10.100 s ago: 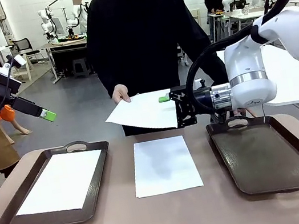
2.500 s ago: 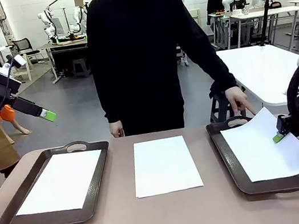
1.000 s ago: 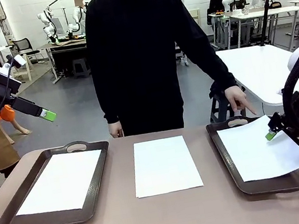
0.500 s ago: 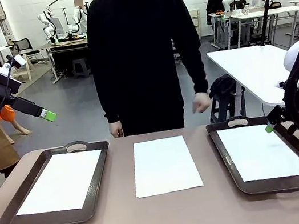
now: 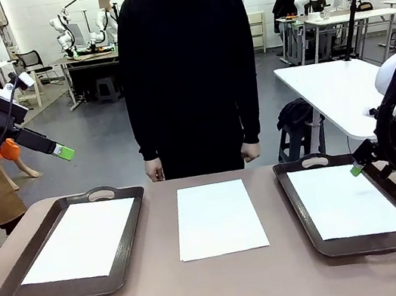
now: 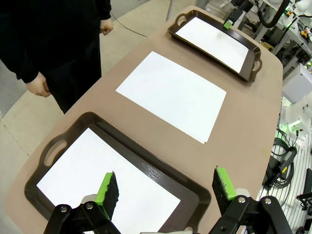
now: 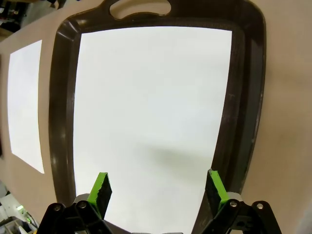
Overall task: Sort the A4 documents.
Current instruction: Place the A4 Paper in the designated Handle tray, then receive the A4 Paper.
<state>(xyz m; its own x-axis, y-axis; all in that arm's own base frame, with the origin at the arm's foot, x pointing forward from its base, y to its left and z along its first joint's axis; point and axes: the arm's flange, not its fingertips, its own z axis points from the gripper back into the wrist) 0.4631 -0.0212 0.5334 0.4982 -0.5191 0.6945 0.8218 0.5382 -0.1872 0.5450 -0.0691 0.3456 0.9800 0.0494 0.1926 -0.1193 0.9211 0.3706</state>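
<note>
Since approx. 10 s back: the A4 sheet the person [image 5: 187, 65] held out, pinched then by the right claw [image 5: 356, 168], now lies flat in the right tray [image 5: 294, 207]. The claw has let go & backed off above the tray's right rim, jaws spread wide w/ nothing between them. The person's hands [image 5: 155, 172] have dropped to their sides, off the bench [image 5: 223, 289]. The left claw [image 5: 64, 151] hasn't budged. It's parked high off the bench's left end, also wide open & empty, prob. kept clear of the handover lane.

Where the paper is: right-tray sheet [image 5: 349, 202], left-tray sheet [image 5: 80, 240] in the left tray [image 5: 132, 232], and the mid pile [image 5: 218, 217] on bare bench between the trays, apart from both. The pile sits straight in front of the person, prob. as unsorted supply. The trays look like the sort bins, one per arm's side.

Looks: plain white, blank, thin. Each sheet is smaller than its tray, so dark rim shows all round. The right-tray sheet lies flat, roughly square to the tray, no curl. Left wrist view shows a 2nd edge peeking at one corner of the mid pile, so I'd judge more than one sheet there.
</note>
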